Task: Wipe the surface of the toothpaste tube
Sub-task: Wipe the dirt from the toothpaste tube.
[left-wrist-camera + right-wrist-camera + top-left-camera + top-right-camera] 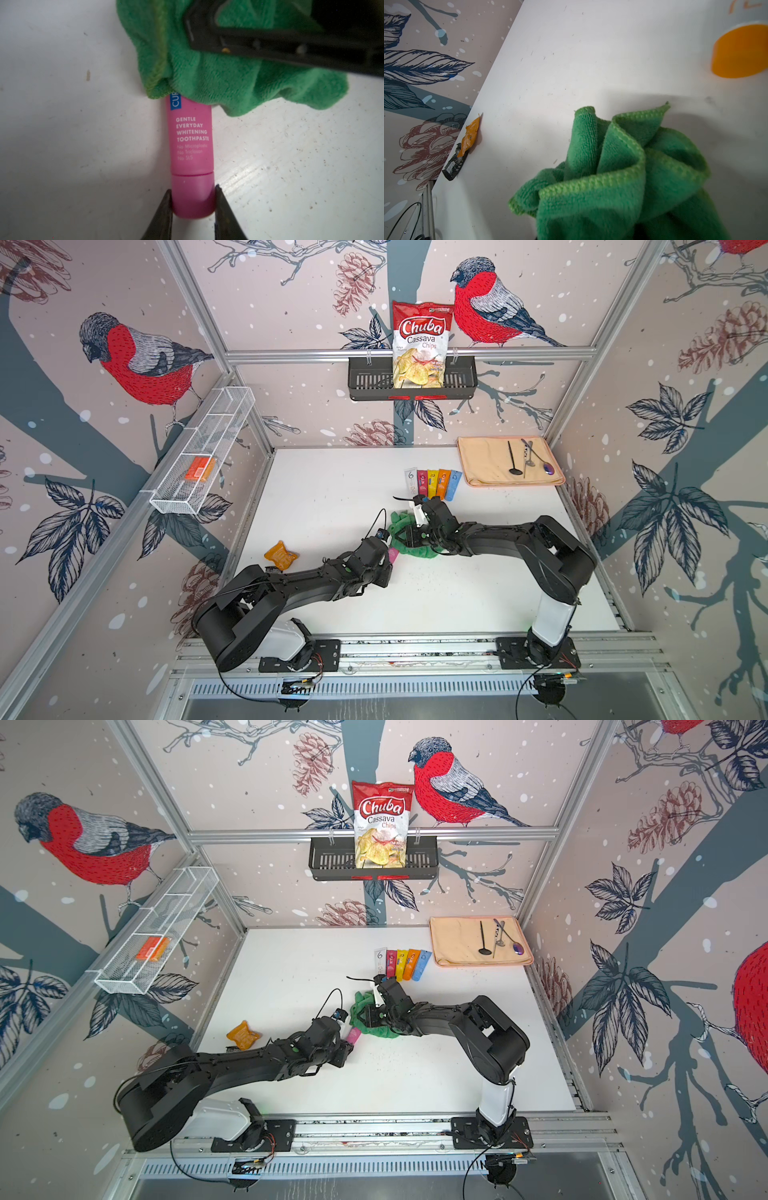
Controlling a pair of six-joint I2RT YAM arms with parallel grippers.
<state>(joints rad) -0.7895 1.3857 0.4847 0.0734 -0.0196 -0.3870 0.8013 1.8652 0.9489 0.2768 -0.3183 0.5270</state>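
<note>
On the white bench, near its middle, the green cloth lay bunched over the far end of the tube, probably so it could be dragged along the surface. The right end effector sat on top of the cloth; whether its jaws were pinching the fabric could not be told. The pink toothpaste tube lay flat, white lettering facing up. The left end effector was clamped on the tube's cap, apparently to anchor it against the rubbing.

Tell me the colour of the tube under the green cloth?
The tube is pink with white lettering; the left wrist view shows it best.
</note>
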